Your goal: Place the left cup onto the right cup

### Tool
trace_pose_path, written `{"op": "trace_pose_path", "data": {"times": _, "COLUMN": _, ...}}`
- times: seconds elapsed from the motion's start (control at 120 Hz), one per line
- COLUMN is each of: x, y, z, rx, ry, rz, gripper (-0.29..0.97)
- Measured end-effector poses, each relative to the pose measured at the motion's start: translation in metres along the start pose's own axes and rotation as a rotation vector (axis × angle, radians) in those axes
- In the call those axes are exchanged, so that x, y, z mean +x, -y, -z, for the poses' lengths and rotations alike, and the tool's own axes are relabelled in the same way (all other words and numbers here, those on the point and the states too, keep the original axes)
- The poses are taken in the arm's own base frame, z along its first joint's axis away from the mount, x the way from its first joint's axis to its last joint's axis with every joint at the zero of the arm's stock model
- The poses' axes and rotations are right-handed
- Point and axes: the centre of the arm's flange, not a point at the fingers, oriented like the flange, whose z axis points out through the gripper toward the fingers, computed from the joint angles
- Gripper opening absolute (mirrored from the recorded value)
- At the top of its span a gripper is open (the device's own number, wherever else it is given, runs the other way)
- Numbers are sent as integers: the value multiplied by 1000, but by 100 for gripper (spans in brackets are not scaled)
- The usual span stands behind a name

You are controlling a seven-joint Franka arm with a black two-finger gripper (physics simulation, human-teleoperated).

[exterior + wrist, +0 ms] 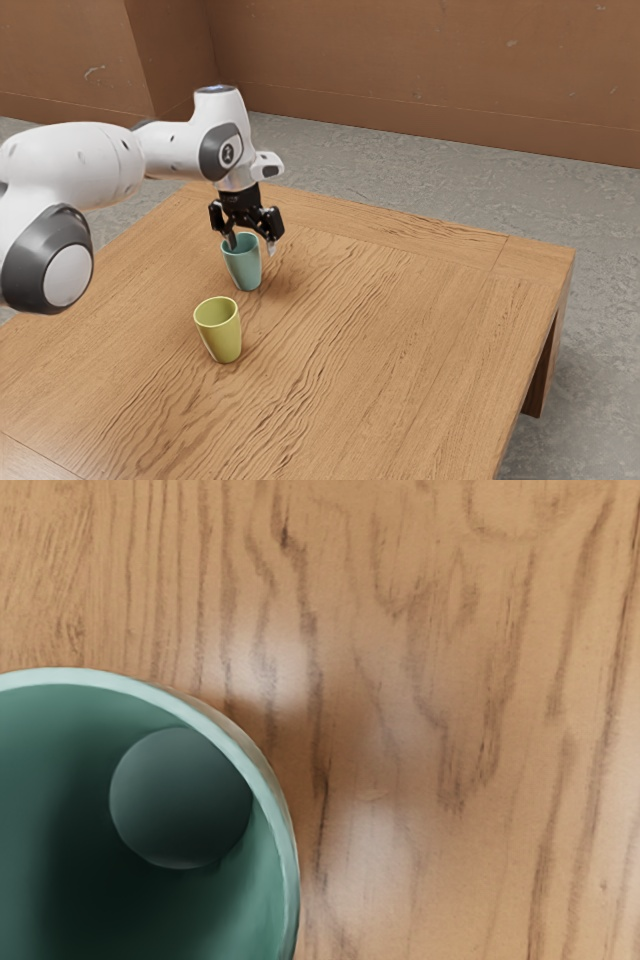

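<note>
teal tapered cup [242, 268] | smooth, glossy | jaws spread astride it | wood-grain table [400, 320]

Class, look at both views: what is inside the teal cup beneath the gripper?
In the wrist view the teal cup holds nothing: its bare round floor is visible. Part of its inner wall runs past the picture's edge, unseen.

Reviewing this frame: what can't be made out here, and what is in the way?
- Exterior view: part of the rim of the teal cup is hidden behind the gripper.
- Wrist view: the teal cup is cut off by the picture's edges, and its outer wall is unseen.
- Exterior view: the inside bottom of the green cup is hidden by its own wall.
- Exterior view: the table is covered on the exterior view's left by the arm.
</note>
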Motion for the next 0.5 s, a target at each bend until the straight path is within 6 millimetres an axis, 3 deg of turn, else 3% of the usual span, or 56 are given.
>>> {"op": "trace_pose_path", "data": {"times": 0.5, "x": 3, "y": 0, "z": -16, "rx": 12, "ry": -9, "rz": 12, "gripper": 66}}
